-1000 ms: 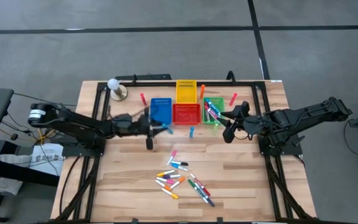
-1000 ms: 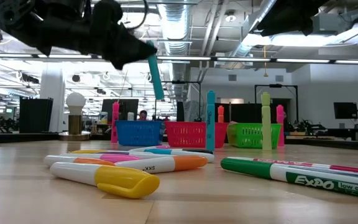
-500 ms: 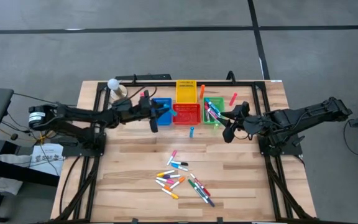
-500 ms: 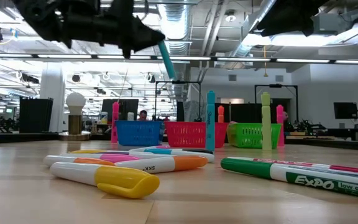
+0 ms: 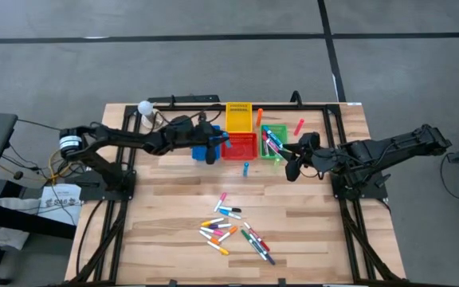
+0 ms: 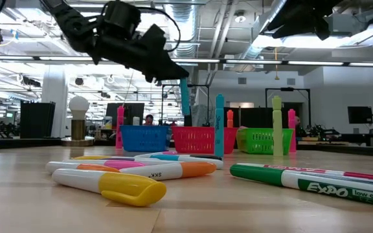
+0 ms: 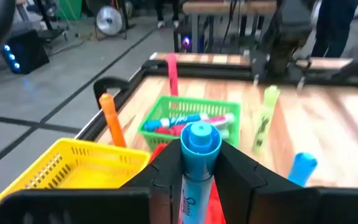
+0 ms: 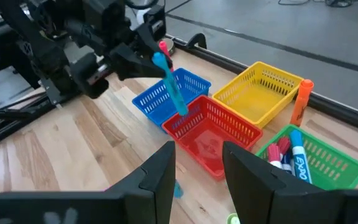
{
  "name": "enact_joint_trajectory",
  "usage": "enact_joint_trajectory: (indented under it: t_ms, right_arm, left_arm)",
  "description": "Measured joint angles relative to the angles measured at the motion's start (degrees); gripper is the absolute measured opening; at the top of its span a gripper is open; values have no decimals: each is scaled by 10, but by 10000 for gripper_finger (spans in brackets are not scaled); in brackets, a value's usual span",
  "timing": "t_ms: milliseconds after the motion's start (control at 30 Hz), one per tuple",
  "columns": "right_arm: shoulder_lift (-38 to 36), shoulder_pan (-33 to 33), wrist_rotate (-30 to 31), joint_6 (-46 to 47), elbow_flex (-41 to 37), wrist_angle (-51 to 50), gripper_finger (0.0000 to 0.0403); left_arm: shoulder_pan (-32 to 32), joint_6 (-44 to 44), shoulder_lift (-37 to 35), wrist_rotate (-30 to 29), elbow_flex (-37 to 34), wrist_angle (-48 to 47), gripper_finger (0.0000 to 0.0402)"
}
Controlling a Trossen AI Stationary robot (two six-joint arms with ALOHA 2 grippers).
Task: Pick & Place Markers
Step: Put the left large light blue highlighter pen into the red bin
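Observation:
My left gripper [image 5: 215,143] is shut on a blue marker [image 6: 184,97] that hangs over the place where the blue bin [image 5: 201,151] meets the red bin [image 5: 241,146]. My right gripper [image 5: 288,166] hovers open near the green bin [image 5: 275,141], with nothing between its fingers [image 8: 160,168]. The green bin holds several markers. A heap of mixed markers [image 5: 233,231] lies flat on the table's near middle. Single markers stand on end around the bins: orange [image 5: 259,114], pink [image 5: 299,126] and blue [image 5: 245,168]. My left gripper pinches the blue marker's barrel [image 7: 194,180] between its two fingers, close below the marker's thick upper end [image 8: 160,60]. The fingers reach in about level from the table's left and lie across the marker. It hangs below them, slightly slanted, its lower end [image 8: 181,111] clear above the bins.
A yellow bin [image 5: 239,117] stands behind the red one. A white ball on a round base [image 5: 147,110] sits at the far left corner. Black rails [image 5: 122,135] run along the table's sides and far edge. Bare wood lies between the bins and the marker heap.
My left gripper has carried the blue marker toward the table's far edge and to the right, from beside the blue bin to above the blue and red bins. The marker has stayed hanging below the fingers.

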Motion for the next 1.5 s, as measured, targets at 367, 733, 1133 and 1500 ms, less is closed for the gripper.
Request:
enact_joint_trajectory:
  t_ms: [367, 733, 1133, 1500]
  right_arm:
    - [1, -5, 0, -33, 0, -24, 125]
    - [1, -5, 0, -67, 0, -29, 125]
    - [1, -24, 0, -66, 0, -30, 125]
    - [1, -24, -1, -66, 0, -30, 125]
  left_arm:
    - [0, 10, 61, 0, 34, -30, 75]
    - [0, 9, 82, -14, 62, -103, 76]
    - [0, 9, 82, -14, 81, -127, 76]
    - [0, 7, 82, -14, 81, -137, 76]
